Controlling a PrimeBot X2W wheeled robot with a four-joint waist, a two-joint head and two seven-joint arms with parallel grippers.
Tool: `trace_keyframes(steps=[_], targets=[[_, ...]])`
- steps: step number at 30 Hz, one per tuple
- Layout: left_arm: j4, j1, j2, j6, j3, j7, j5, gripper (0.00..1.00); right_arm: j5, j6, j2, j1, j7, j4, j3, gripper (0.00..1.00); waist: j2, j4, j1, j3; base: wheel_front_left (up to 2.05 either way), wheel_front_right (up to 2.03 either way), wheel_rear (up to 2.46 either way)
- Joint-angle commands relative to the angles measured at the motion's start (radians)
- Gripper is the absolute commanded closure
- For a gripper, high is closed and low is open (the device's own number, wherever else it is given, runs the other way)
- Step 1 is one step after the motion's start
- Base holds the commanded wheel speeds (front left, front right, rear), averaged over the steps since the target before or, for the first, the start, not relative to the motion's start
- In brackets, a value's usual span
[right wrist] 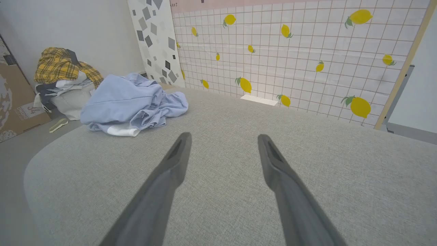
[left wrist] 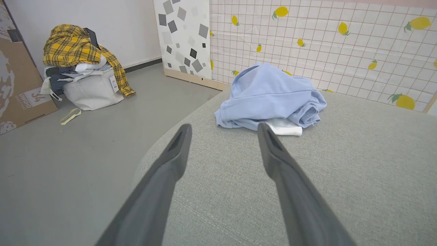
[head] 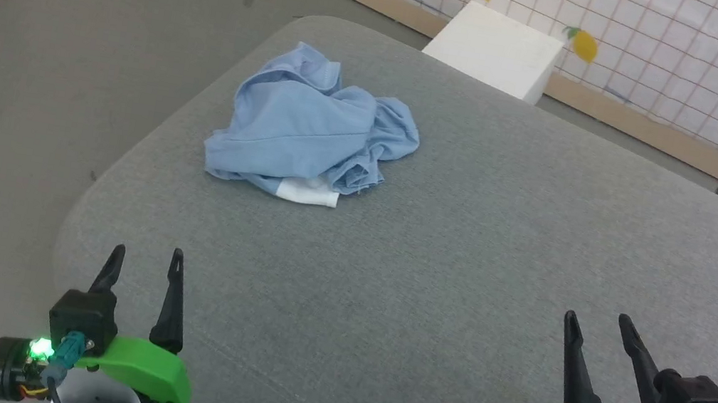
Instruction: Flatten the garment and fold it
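Left pincer point(head: 149, 250) and right pincer point(head: 596, 316) gape empty; crumpled garment point(head: 312, 133) lies well apart on grey cushion point(head: 465, 261).

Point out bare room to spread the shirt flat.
Bare: the wide grey pad right of the garment, and the strip between it and the open left claw and right claw. Crowded: the far left corner, where the garment lies bunched.

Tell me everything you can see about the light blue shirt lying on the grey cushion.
The garment is a light blue shirt of soft-looking knit, crumpled in a loose heap. A white part, likely the collar, pokes out at its near edge. It lies on the grey padded surface, toward its far left corner. Only that surface touches it; the left hand and right hand stand open, well short of it.
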Motion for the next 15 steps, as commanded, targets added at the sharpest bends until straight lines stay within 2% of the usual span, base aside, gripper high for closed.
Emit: trace_keyframes(steps=[1,15], targets=[[0.006,0.019,-0.001,0.008,-0.001,-0.01,-0.005,0.0,0.01,-0.001,0.001,0.007,-0.011,0.008,0.002,0.0,0.0,0.015,0.0,0.0,0.0,0.0,0.0],[0.02,0.013,-0.001,0.012,-0.004,-0.039,-0.019,0.0,0.029,-0.001,0.001,0.007,-0.033,0.035,0.009,0.0,0.0,0.07,0.0,0.007,0.0,0.0,0.0]])
